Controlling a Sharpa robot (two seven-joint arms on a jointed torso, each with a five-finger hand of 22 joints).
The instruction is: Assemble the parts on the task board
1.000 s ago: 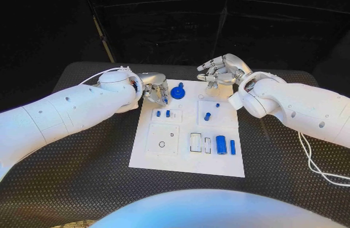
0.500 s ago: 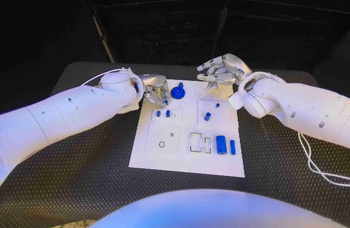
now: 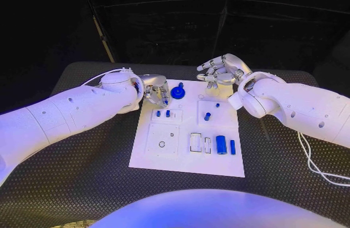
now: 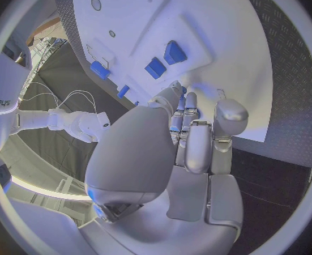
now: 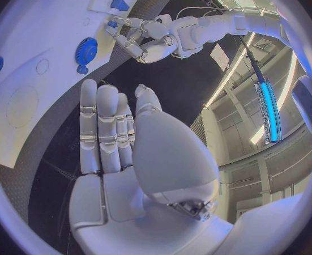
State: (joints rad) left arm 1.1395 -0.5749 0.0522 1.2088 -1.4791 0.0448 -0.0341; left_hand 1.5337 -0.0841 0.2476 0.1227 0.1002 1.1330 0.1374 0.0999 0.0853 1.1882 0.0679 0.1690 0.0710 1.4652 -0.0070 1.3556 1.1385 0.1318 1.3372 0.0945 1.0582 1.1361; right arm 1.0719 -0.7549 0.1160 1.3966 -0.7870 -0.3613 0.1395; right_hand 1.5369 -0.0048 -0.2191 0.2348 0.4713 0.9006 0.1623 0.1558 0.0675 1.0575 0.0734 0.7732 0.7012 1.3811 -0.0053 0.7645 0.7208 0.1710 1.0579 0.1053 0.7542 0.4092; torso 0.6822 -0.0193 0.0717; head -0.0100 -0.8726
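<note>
The white task board [image 3: 186,160] lies in the middle of the table. A blue gear [image 3: 178,92] sits near its far edge. Two small blue pegs [image 3: 163,114] stand below the gear, and another peg [image 3: 207,116] stands to their right. Toward the near right lie a blue cylinder [image 3: 221,144] and a thin blue bar [image 3: 232,147]. My left hand [image 3: 155,92] hovers at the board's far left corner beside the gear, fingers stretched toward the board [image 4: 219,34] and holding a small blue peg. My right hand [image 3: 222,69] is raised past the far edge, fingers spread and empty; its wrist view shows the gear [image 5: 85,51].
The black ribbed table [image 3: 80,177] surrounds the board, with free room to the left and right. A white cable [image 3: 313,162] trails along the table at the right. Recessed outlines and a small ring [image 3: 161,144] mark the board's near left.
My right hand has stayed still just past the board's far edge. The left hand has barely moved and the parts lie as before.
</note>
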